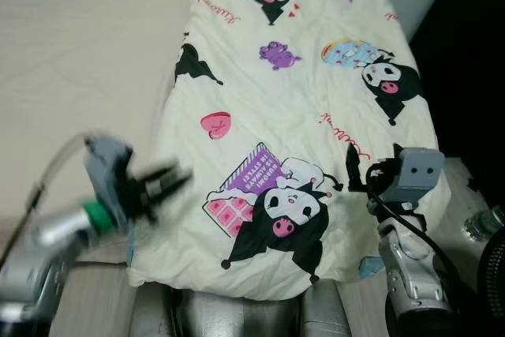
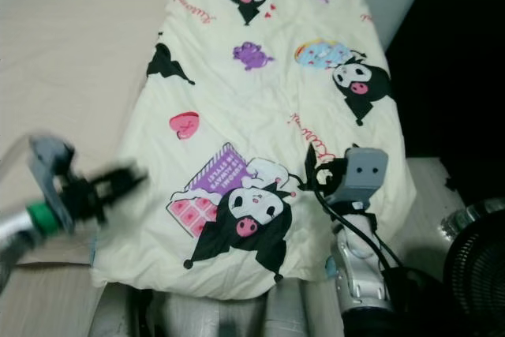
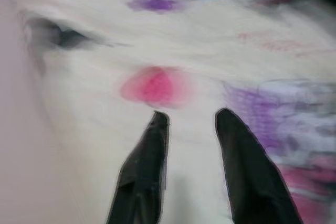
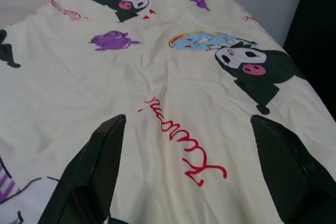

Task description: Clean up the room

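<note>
A pale yellow blanket [image 1: 292, 116] printed with black cartoon figures lies spread over the bed. My left gripper [image 1: 177, 179] is blurred by motion at the blanket's left edge, near its front corner. It is open and points at the blanket's pink heart [image 3: 155, 85], with nothing between its fingers [image 3: 142, 171]. My right gripper [image 1: 372, 165] hovers over the blanket's front right part. In the right wrist view the right gripper [image 4: 188, 120] is wide open above red script lettering [image 4: 184, 145], holding nothing.
A bare beige mattress [image 1: 79, 76] stretches to the left of the blanket. A dark area lies along the right side, with a black basket [image 2: 477, 274] at the lower right. Grey folds [image 1: 237, 313] show under the blanket's near edge.
</note>
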{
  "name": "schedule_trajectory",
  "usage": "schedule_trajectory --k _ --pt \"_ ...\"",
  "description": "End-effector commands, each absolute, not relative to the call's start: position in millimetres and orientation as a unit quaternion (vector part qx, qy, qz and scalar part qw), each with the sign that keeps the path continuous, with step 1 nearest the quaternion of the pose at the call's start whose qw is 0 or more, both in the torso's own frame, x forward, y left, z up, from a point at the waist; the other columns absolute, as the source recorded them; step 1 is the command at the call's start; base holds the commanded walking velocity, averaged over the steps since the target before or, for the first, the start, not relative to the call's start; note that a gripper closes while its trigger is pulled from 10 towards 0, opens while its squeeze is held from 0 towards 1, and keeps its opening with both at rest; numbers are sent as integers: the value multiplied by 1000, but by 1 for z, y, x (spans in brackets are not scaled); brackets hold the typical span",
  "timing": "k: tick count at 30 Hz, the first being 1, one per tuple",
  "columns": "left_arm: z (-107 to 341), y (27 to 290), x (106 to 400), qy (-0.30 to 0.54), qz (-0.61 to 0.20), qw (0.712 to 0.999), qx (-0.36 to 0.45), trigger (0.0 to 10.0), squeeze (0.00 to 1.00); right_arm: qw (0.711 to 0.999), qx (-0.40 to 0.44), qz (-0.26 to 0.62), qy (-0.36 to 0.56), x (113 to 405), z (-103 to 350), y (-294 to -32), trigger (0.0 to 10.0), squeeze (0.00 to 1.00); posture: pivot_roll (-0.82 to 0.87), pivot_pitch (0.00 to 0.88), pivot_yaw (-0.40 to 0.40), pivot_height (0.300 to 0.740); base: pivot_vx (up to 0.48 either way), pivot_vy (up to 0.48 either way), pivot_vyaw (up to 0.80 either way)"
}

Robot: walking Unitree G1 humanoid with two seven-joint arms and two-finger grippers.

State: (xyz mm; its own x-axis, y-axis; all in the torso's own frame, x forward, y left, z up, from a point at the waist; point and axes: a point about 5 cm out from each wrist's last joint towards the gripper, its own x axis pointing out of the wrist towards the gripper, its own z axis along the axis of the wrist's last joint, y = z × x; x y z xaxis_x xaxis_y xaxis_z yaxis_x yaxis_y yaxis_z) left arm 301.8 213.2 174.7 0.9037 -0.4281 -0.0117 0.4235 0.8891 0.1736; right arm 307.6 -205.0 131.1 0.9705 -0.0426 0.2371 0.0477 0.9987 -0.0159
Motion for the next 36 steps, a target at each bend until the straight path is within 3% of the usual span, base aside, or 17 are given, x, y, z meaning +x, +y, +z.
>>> schedule_trajectory --k 1,2,7,13,16,22,26,31,36 --pt "148 227 306 44 -138 979 145 10000 0 994 -14 -24 -102 306 123 -205 10000 0 -52 98 39 572 0 0 0" --pt "136 235 308 80 -102 973 192 10000 0 994 -14 -21 -103 306 123 -202 10000 0 -54 100 41 572 0 0 0" --pt "88 244 287 184 -95 950 233 10000 0 995 -13 -20 -98 303 120 -202 10000 0 -51 107 40 572 0 0 0" --pt "38 210 260 239 -154 935 211 10000 0 996 -14 -19 -90 302 117 -203 10000 0 -54 111 30 572 0 0 0" --pt "34 204 258 243 -167 934 202 10000 0 996 -14 -18 -90 302 118 -202 10000 0 -54 110 30 572 0 0 0" --pt "23 162 266 243 -199 934 171 10000 0 996 -15 -14 -86 305 117 -201 10000 0 -56 108 30 572 0 0 0" --pt "19 137 265 249 -254 916 185 10000 0 996 -13 -17 -90 306 119 -201 10000 0 -67 107 27 572 0 0 0" --pt "36 99 250 239 -426 864 122 10000 0 996 -17 -20 -91 304 120 -205 10000 0 -80 105 31 572 0 0 0" --pt "43 107 237 240 -488 834 93 10000 0 995 -17 -32 -92 303 121 -212 10000 0 -81 104 38 572 0 0 0"
